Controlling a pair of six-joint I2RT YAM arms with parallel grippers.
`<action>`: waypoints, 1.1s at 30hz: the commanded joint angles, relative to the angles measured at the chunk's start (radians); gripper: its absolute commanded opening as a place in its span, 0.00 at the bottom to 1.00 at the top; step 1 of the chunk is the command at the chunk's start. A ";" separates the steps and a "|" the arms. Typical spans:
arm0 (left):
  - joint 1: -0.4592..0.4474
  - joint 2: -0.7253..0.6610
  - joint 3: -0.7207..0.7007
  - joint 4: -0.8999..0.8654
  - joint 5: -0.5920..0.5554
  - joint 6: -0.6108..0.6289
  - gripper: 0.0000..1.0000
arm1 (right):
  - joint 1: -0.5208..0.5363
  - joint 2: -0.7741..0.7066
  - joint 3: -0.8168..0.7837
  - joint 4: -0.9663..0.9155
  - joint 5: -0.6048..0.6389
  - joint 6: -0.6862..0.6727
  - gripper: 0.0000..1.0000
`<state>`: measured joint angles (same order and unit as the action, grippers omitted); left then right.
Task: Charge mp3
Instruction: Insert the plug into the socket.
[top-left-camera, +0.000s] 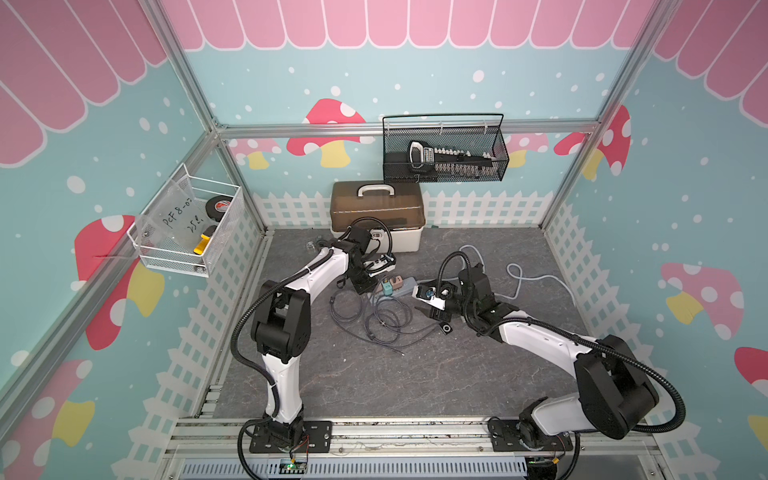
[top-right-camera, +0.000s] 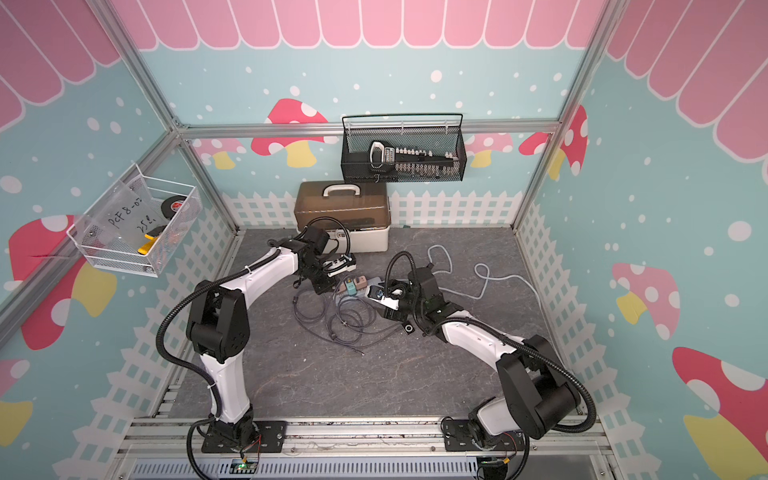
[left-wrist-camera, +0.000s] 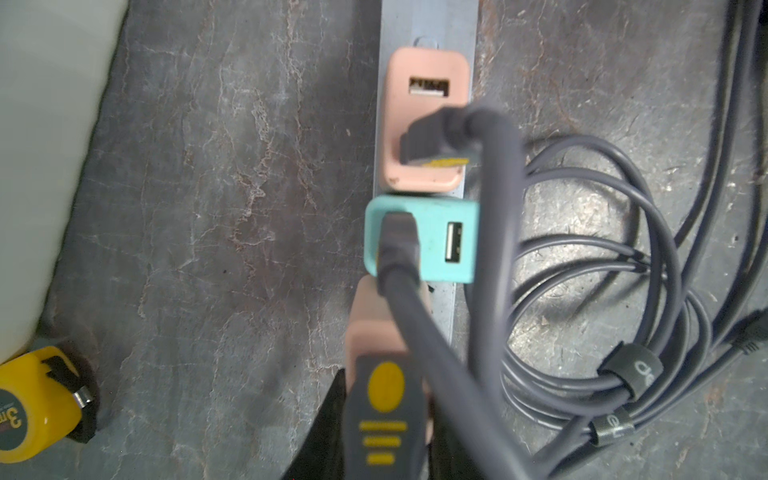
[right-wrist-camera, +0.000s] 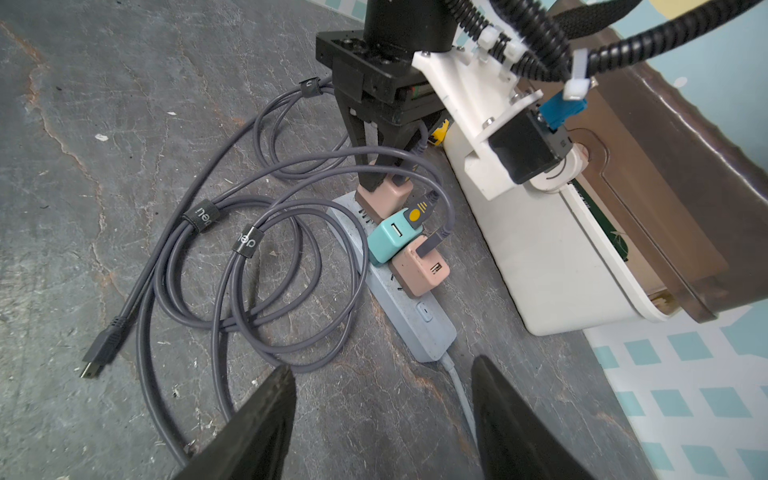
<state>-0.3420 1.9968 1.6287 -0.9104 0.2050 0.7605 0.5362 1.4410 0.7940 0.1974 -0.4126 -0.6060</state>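
Note:
The mp3 (top-left-camera: 446, 328) (top-right-camera: 408, 328), a small black square with a round ring, lies on the table beside my right wrist. A grey power strip (right-wrist-camera: 411, 316) carries a pink adapter (right-wrist-camera: 419, 268), a teal adapter (right-wrist-camera: 388, 239) and a second pink adapter (right-wrist-camera: 384, 197), each with a grey USB plug in it. My left gripper (left-wrist-camera: 384, 419) (right-wrist-camera: 384, 174) (top-left-camera: 368, 290) is shut on the yellow-marked plug (left-wrist-camera: 384, 399) in that second pink adapter. My right gripper (right-wrist-camera: 382, 370) (top-left-camera: 426, 311) hangs open and empty past the strip's switch end. A free cable end (right-wrist-camera: 97, 359) lies on the table.
Coiled grey cables (right-wrist-camera: 249, 249) lie beside the strip. A white toolbox with a brown lid (top-left-camera: 376, 216) stands right behind it, a yellow tape measure (left-wrist-camera: 33, 403) at its foot. The strip's white cord (top-left-camera: 519, 278) loops to the right. Wire baskets (top-left-camera: 444, 149) (top-left-camera: 187, 224) hang on the walls.

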 joint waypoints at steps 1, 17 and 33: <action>-0.006 0.024 0.006 -0.080 -0.009 0.042 0.00 | -0.006 0.014 0.019 -0.016 -0.019 -0.021 0.65; -0.011 0.055 0.025 -0.084 -0.011 0.025 0.00 | -0.008 0.023 0.045 -0.033 -0.039 -0.020 0.65; -0.039 0.128 0.005 -0.051 -0.034 -0.019 0.00 | -0.008 0.028 0.065 -0.066 -0.018 -0.020 0.65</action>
<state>-0.3534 2.0445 1.6508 -0.9401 0.1890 0.7540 0.5301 1.4578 0.8268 0.1448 -0.4206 -0.6132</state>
